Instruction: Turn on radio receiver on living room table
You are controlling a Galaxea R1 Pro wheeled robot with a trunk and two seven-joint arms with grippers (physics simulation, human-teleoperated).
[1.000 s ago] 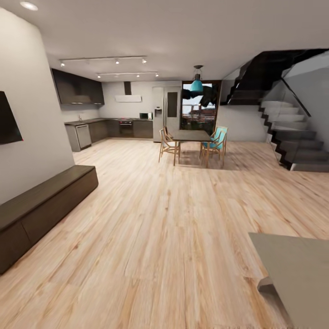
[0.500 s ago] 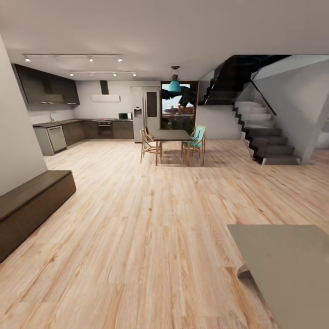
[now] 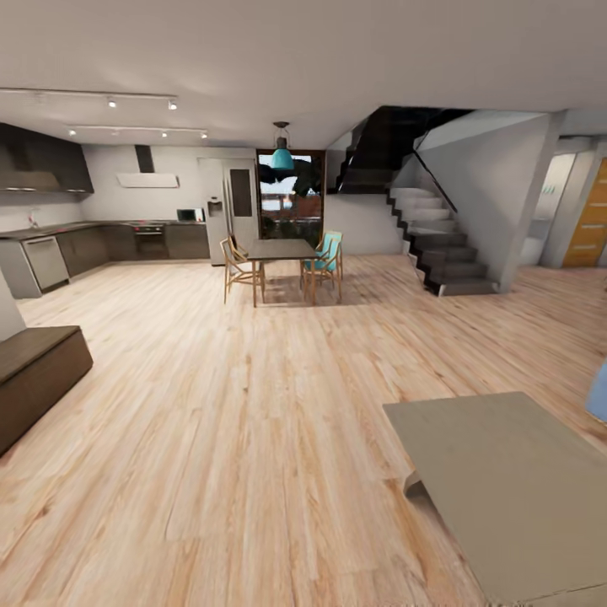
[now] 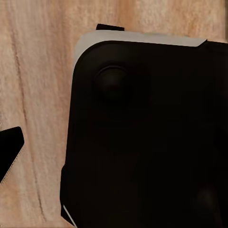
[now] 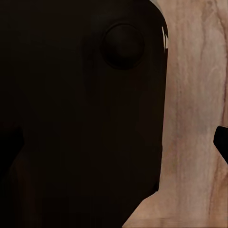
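Observation:
The low grey table fills the lower right of the head view, and the part of its flat top that I see is bare. The radio receiver is out of view. A sliver of the blue sofa shows at the right edge, beyond the table. In the left wrist view my left gripper hangs over the robot's black base and the plank floor, with one dark fingertip at the picture's edge. My right gripper hangs the same way, with a fingertip at the edge. Both hold nothing.
A wide light wood floor stretches ahead. The dark dining table with wooden chairs stands farther back, before the kitchen counters. A dark staircase rises at the back right beside an orange door. A low dark cabinet sits at the left.
The camera has turned to the right, so the whole room has shifted left in the picture. More of the grey table shows, and the sofa edge and orange door have come into view.

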